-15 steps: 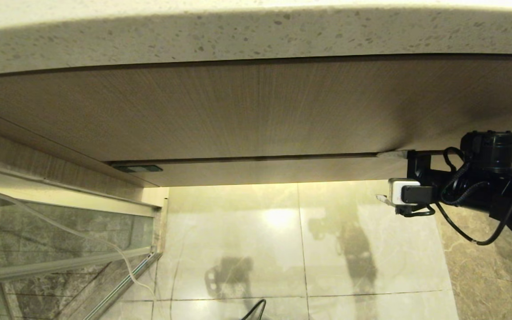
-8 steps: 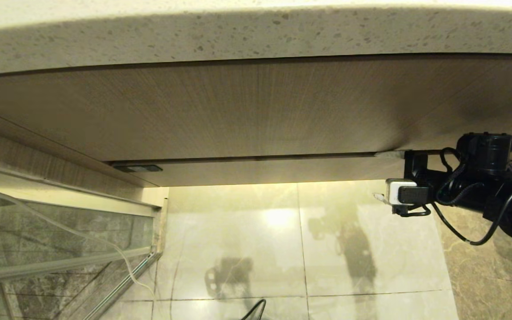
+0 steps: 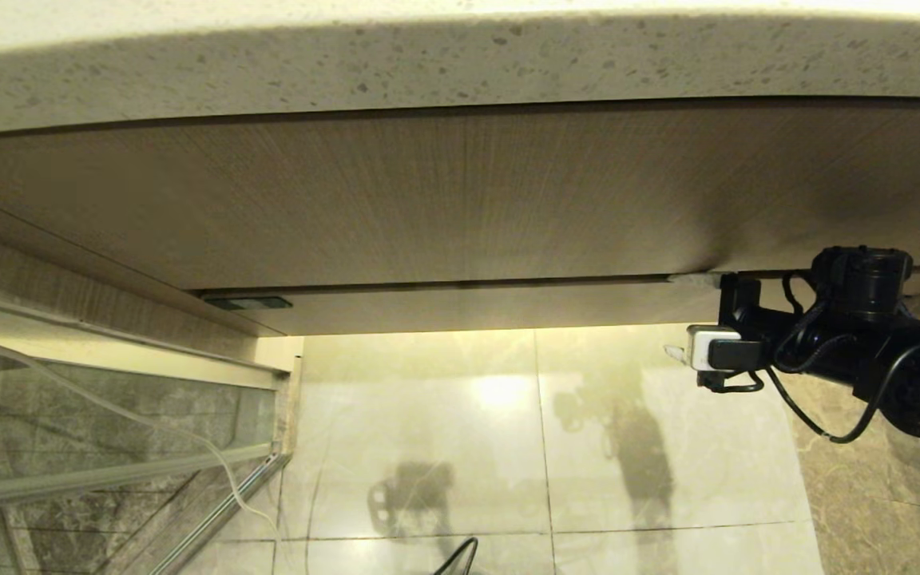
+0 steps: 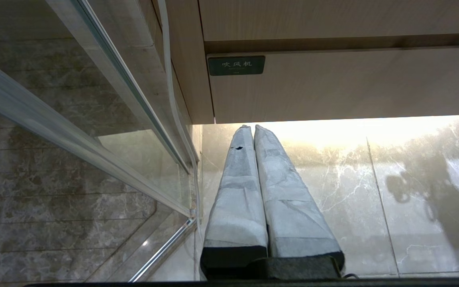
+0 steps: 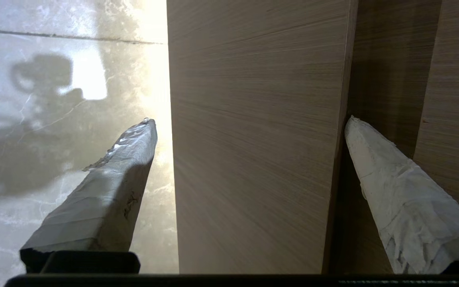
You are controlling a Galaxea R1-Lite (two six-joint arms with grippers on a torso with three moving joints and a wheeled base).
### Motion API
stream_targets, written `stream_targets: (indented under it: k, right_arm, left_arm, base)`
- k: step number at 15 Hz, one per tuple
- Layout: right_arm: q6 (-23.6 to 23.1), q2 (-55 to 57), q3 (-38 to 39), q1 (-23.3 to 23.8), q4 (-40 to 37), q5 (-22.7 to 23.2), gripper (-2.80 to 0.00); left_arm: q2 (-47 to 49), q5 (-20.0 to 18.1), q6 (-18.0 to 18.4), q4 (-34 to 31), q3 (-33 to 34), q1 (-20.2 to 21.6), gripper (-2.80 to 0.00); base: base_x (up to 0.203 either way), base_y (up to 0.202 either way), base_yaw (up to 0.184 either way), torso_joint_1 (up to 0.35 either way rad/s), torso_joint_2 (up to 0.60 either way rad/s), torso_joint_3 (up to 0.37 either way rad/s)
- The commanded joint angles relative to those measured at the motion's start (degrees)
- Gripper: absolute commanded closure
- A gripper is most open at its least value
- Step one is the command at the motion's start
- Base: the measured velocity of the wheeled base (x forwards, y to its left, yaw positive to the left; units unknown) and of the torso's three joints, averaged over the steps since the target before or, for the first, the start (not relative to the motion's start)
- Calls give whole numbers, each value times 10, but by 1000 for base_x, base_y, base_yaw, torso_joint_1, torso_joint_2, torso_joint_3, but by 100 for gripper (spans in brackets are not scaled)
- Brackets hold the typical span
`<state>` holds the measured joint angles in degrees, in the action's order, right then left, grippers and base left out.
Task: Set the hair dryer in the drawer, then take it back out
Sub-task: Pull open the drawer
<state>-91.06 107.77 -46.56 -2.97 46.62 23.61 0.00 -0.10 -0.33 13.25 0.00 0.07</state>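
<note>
1. In the head view, we saw the right claw (image 3: 680, 315) at the right end of the low drawer (image 3: 476, 307) front, beneath the speckled tabletop (image 3: 460, 64) and the taller wood-grain panel (image 3: 428, 200).
2. In the right wrist view, we saw the right claw (image 5: 249, 121) spread wide, its fingers (image 5: 106, 187) straddling the drawer (image 5: 253, 139) front without gripping it; one sat in the gap above it, the other over the tiled floor (image 5: 54, 79).
3. Only the left wrist view showed the left claw (image 4: 250, 127), closed and empty, below a dark label (image 4: 236, 65) on the drawer (image 4: 353, 87).
4. We found the hair dryer in no view.
</note>
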Motion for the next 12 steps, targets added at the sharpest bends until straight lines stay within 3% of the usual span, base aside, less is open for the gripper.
stream_targets:
  k: [1, 8, 12]
  right_arm:
    - [-9, 8, 5, 4, 3, 0, -280]
    - [-29, -1, 72, 13, -8, -15, -280]
    - [-33, -5, 53, 12, -66, -35, -280]
  left_arm:
    - [0, 0, 0, 1, 23, 0, 0]
    - [0, 0, 0, 1, 23, 0, 0]
    - [0, 0, 0, 1, 23, 0, 0]
  base:
    - [0, 0, 0, 0, 0, 0]
    - [0, 0, 0, 0, 0, 0]
    - [0, 0, 0, 0, 0, 0]
